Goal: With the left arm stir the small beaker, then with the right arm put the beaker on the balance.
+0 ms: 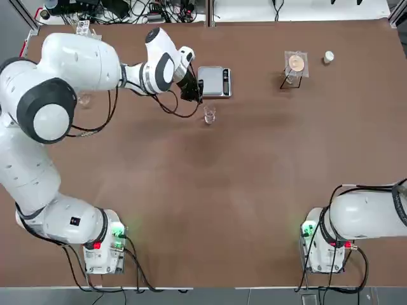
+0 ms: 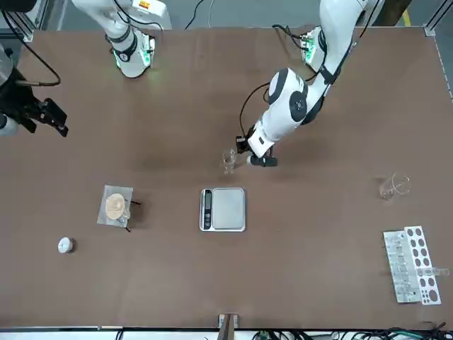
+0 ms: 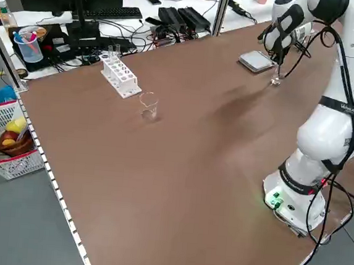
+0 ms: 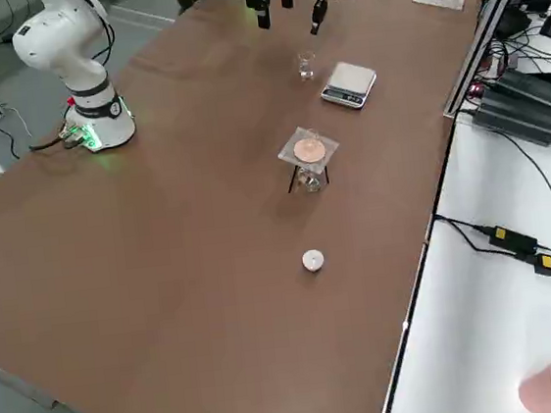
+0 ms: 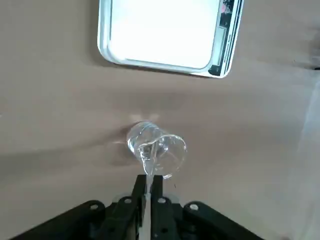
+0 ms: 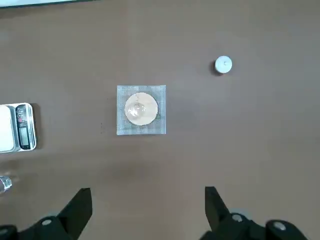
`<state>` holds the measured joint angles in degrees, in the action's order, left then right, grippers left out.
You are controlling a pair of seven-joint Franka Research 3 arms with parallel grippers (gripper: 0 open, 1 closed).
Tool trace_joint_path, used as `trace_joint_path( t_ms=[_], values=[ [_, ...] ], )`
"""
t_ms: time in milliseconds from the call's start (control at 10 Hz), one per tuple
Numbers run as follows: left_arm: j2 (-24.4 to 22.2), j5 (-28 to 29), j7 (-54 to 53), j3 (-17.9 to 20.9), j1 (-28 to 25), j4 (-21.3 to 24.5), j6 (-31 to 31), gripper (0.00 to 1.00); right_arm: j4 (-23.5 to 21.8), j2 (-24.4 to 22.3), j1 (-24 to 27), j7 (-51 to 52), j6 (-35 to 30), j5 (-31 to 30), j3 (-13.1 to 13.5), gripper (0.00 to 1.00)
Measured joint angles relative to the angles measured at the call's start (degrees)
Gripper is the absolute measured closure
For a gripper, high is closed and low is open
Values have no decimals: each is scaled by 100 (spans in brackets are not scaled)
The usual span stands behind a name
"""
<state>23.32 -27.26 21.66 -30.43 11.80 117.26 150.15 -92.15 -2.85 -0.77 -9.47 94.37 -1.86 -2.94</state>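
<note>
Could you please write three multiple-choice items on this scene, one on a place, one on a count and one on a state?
1. Where does the small beaker stand?
A. on the balance
B. on the table beside the balance
C. in the tube rack

2. How many small white round things lie near the clear stand?
A. none
B. one
C. three

3. How is the right gripper?
A. open, holding nothing
B. shut on the beaker
C. shut on a rod

Key: B, bare table under it; B, one white cap; A, fingers wide apart, empty.

- Overhead and front views both hold the balance [image 1: 214, 82] mid-table, from opposite ends.
- Left wrist view hangs close above it; side views look diagonally.
</note>
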Motion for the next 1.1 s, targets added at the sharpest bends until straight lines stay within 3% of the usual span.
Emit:
trace_joint_path(
  t_ms=[400,700,1100],
  values=[
    [-112,644,715,0,2,-48,-175,93,0,0,0,1,0,0,1,0],
    [-283,746,1166,-4,37,-109,-318,93,0,0,0,13,0,0,6,0],
    [-326,1877,2608,-64,126,-126,-348,93,0,0,0,22,0,0,8,0]
  ],
)
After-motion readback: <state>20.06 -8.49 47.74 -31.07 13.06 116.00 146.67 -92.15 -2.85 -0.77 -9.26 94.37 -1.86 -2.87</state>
